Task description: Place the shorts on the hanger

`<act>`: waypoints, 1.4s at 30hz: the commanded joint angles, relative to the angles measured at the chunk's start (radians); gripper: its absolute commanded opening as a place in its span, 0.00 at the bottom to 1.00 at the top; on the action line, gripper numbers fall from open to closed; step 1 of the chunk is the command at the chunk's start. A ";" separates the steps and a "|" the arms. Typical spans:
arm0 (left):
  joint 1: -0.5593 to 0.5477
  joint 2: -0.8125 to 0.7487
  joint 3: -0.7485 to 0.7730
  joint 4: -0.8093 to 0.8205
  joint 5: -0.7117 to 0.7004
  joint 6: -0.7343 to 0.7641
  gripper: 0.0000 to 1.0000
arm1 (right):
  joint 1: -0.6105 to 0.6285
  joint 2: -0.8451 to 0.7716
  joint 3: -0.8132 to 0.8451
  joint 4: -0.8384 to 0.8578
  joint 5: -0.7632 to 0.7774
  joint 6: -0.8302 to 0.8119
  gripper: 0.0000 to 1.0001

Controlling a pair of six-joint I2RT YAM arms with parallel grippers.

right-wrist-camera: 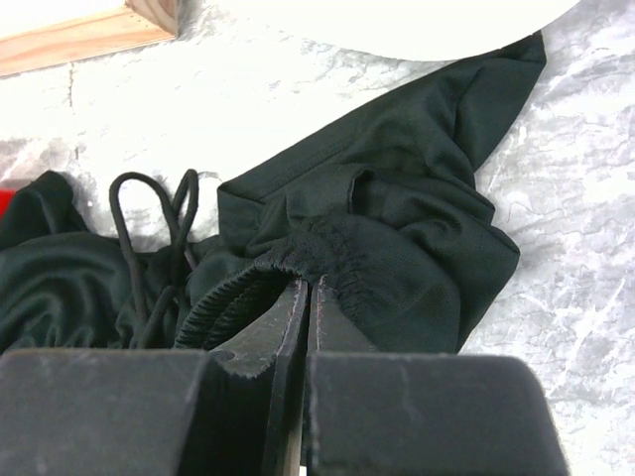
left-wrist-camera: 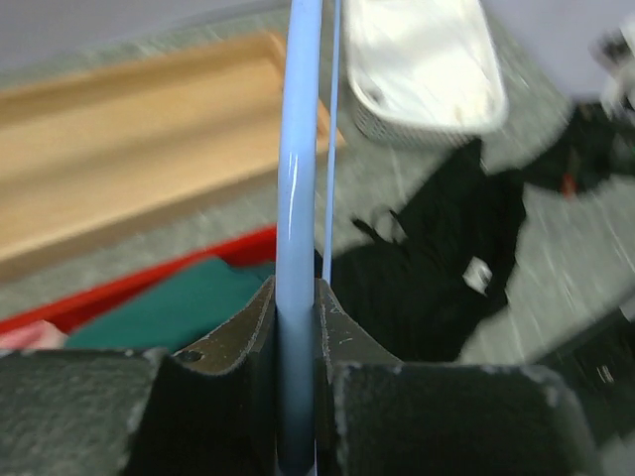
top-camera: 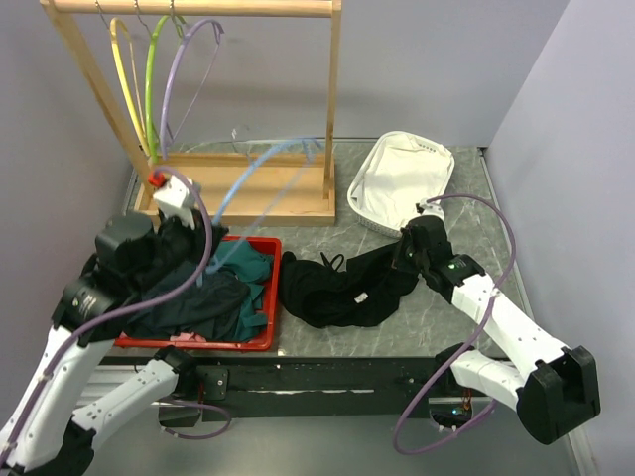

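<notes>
At the left, our left tool (top-camera: 190, 230) is reaching over the red bin (top-camera: 260, 342) and clenching the hanger (top-camera: 260, 167) by one end of its light blue arch. The arch is rising away to the far right, above the base of the wooden rack (top-camera: 332, 109). The top view is hiding that grip behind the wrist. The left wrist view is showing it plainly: the hanger (left-wrist-camera: 298, 178) is running straight up out of the left tool (left-wrist-camera: 296, 307), with both fingers (left-wrist-camera: 342, 327) pressing on its sides. A teal garment (left-wrist-camera: 169, 312) is lying in the bin below.

Moving right, the shorts (top-camera: 337, 290) are lying crumpled on the bench (top-camera: 427, 327), just beside the bin's right wall. They are nearer to us than the hanger's arch and are not touching it.

At their right end our right tool (top-camera: 407, 248) is meeting the black fabric, just near of the white basket (top-camera: 402, 178). From above we cannot tell how its jaws are standing. The right wrist view is settling that: the right tool (right-wrist-camera: 306, 296) is clenching the gathered waistband (right-wrist-camera: 308, 253) of the shorts (right-wrist-camera: 417, 218), and its fingers (right-wrist-camera: 273, 337) are almost meeting on the elastic edge. This view is also showing us the drawstring (right-wrist-camera: 149, 223), looping over the fabric to the left.
</notes>
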 commanded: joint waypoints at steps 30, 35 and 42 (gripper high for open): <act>-0.373 -0.119 -0.225 -0.030 0.157 -0.090 0.01 | 0.011 0.020 0.226 -0.164 0.060 -0.007 0.00; -0.385 -0.064 -0.228 0.001 0.184 -0.072 0.01 | 0.029 -0.037 0.233 -0.186 0.038 -0.007 0.00; -0.417 0.004 -0.273 0.117 0.224 -0.069 0.01 | 0.109 -0.074 0.241 -0.212 0.018 0.010 0.00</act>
